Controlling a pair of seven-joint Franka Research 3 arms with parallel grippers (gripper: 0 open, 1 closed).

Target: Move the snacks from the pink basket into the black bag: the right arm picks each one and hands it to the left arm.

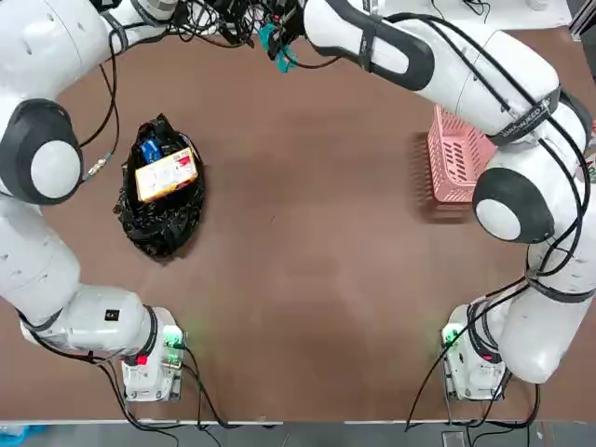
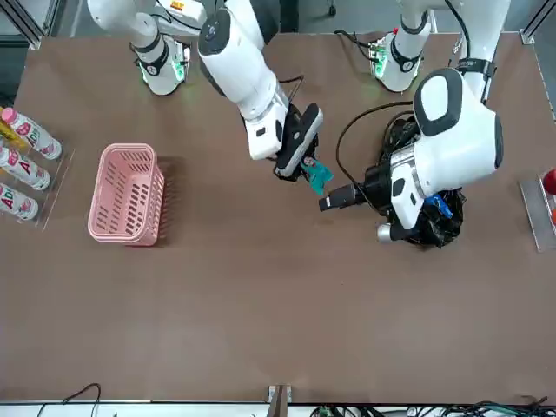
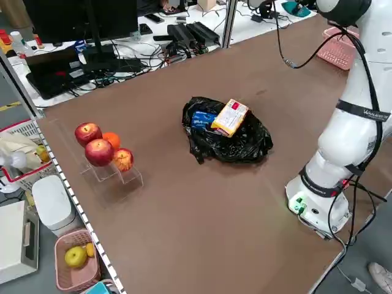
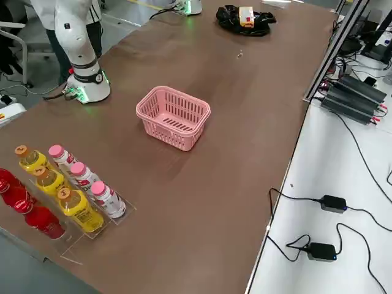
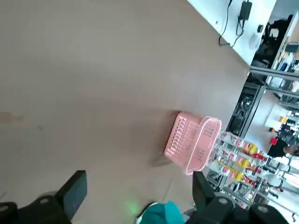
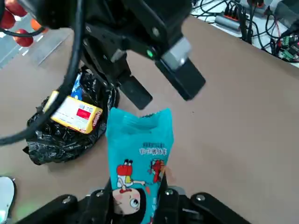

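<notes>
Currently, teal snack packet [image 6: 140,158] in the right gripper, left gripper waiting open

I'm grasping the teal snack packet upright between the fingers of my right gripper [image 6: 140,198], beyond the black bag [image 1: 160,209] and to its right. My left gripper [image 6: 166,91] is hovering near the packet, its fingers released and apart, holding nothing.

The right wrist view is showing me the printed packet and both grippers, while the overhead view is giving only a teal scrap past the arms. The front view is hiding part of the bag behind my left arm [image 2: 443,143]; the left side view is exposing its wrinkled black plastic, with a yellow box [image 3: 229,117] and a blue packet [image 3: 203,120] lying on it. The pink basket [image 4: 173,116] is sitting well to the bag's right, its slotted walls plain in the right side view.

The brown tabletop [image 3: 202,226] is carrying red apples [image 3: 99,152] and an orange ball [image 3: 111,140] left of the bag, and bottles [image 4: 79,208] far to its right, past the basket. Beyond the bag, a white desk is holding a dark monitor [image 3: 82,21] and tangled cables [image 3: 125,64].
</notes>
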